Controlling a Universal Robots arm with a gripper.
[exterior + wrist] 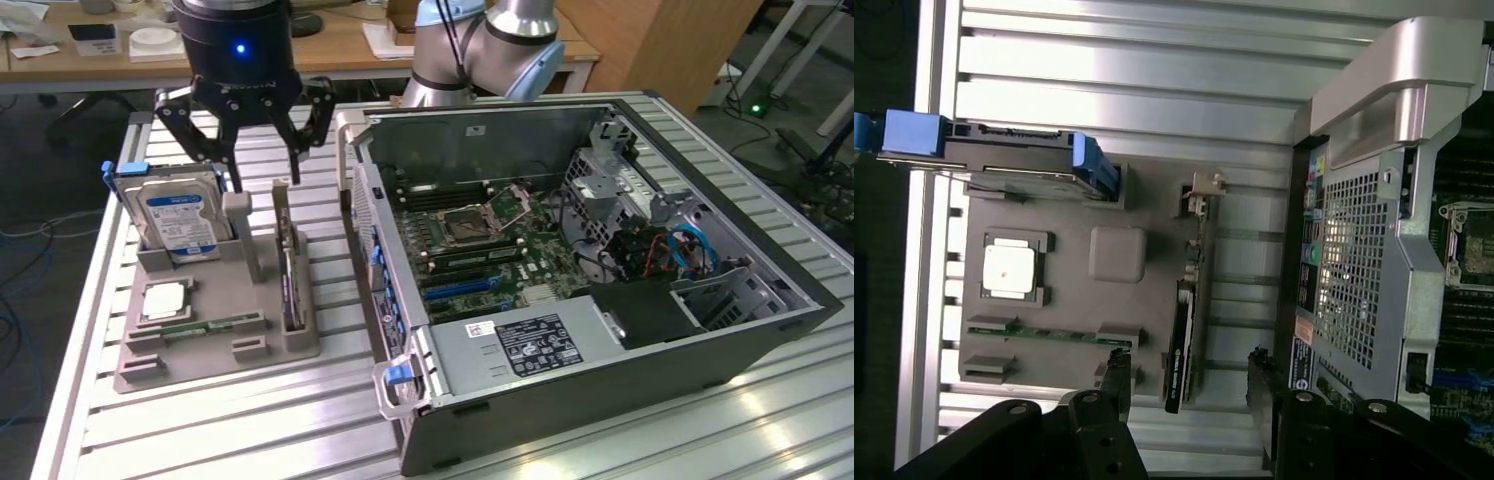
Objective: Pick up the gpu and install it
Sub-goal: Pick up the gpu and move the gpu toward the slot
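Note:
The gpu (pixel 290 290) is a thin dark card standing on edge in a slot of the grey parts holder (pixel 227 350), on the side nearest the computer case. My gripper (pixel 263 180) hangs open above the holder's far end, nothing between its fingers. Seen from the wrist, the gpu (pixel 1182 345) runs lengthwise between my two black fingertips (pixel 1118 368), and the gripper (pixel 1189 368) straddles one end of it from above without touching. The open computer case (pixel 747 330) lies on its side at the exterior view's right, motherboard (pixel 481 250) exposed.
The holder also carries a silver hard drive (pixel 176 215) with a blue label, a square processor (pixel 163 300) and a narrow green memory stick (pixel 214 325). The case wall (pixel 363 200) stands close beside the gpu's slot. Desks and the arm's base stand behind the slatted table.

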